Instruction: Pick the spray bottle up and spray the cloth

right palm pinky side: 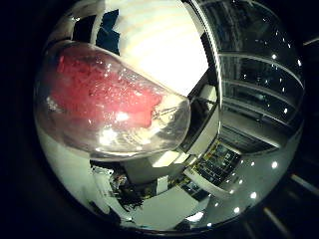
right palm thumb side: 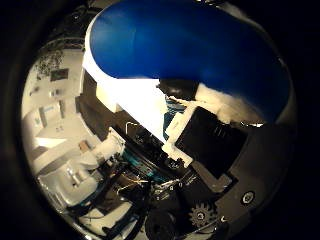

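The spray bottle's clear body (right palm pinky side: 114, 104) lies close against my palm and fills much of the little finger side view. Red shows in or through it; I cannot tell which. Its blue spray head (right palm thumb side: 190, 45) spans the thumb side view, also very near. My right hand (right palm thumb side: 210, 135) has a white and black finger bent up against the underside of the blue head, its pale tip touching it. A dark blue patch (right palm pinky side: 107, 32) lies on a white surface behind the bottle; whether it is the cloth I cannot tell.
A white tabletop (right palm pinky side: 159, 45) shows behind the bottle. Dark shelving and window frames (right palm pinky side: 259, 84) stand beyond it, with small ceiling lights. White furniture and equipment (right palm thumb side: 65, 165) fill the room on the thumb side.
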`<action>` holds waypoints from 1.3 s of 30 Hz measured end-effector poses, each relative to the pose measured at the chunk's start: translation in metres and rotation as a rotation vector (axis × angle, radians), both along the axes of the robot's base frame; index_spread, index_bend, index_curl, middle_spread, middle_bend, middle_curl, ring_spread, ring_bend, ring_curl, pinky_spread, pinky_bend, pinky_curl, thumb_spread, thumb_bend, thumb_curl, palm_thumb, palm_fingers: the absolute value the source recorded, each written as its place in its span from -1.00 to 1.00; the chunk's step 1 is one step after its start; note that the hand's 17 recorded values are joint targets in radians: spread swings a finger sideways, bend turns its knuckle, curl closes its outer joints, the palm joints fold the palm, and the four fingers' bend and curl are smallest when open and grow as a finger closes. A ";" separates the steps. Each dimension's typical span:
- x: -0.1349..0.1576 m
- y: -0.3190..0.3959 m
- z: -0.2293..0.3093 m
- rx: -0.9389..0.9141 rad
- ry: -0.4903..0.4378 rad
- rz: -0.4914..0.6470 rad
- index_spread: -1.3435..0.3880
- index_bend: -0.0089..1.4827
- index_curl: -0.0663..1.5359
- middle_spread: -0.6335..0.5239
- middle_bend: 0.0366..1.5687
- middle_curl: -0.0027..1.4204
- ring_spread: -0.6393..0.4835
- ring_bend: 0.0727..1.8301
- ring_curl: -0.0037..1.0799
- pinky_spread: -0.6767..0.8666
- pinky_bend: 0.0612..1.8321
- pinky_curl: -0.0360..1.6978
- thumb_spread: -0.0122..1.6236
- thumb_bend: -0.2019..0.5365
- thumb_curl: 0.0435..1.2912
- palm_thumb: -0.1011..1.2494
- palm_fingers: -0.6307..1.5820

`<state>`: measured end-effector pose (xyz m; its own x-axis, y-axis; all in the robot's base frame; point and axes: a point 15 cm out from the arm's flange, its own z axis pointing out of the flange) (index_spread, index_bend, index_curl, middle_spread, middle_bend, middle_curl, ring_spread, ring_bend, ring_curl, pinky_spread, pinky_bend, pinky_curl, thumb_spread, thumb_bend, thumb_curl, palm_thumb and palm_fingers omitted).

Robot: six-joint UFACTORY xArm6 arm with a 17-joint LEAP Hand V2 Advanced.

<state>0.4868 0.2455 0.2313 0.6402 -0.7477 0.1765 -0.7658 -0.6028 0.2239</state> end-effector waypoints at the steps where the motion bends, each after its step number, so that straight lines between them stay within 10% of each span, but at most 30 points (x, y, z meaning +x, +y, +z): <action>1: 0.001 -0.001 -0.006 -0.006 0.007 -0.004 0.34 0.62 0.02 0.00 0.79 -0.13 -0.19 0.54 0.32 -0.31 0.05 0.80 0.32 -0.49 -0.07 0.74 0.61; 23: 0.009 -0.012 -0.005 0.015 0.003 -0.045 0.34 0.63 0.02 0.00 0.79 -0.13 -0.19 0.51 0.35 -0.31 0.04 0.83 0.32 -0.49 -0.05 0.74 0.61; 39: -0.037 0.097 0.066 0.585 0.176 -0.154 0.34 0.63 0.02 0.00 0.79 -0.13 -0.20 0.50 0.37 -0.32 0.04 0.84 0.32 -0.48 -0.05 0.74 0.61</action>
<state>0.4500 0.3421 0.2975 0.4995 -0.7746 -0.3880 -0.8353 -0.5494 0.0214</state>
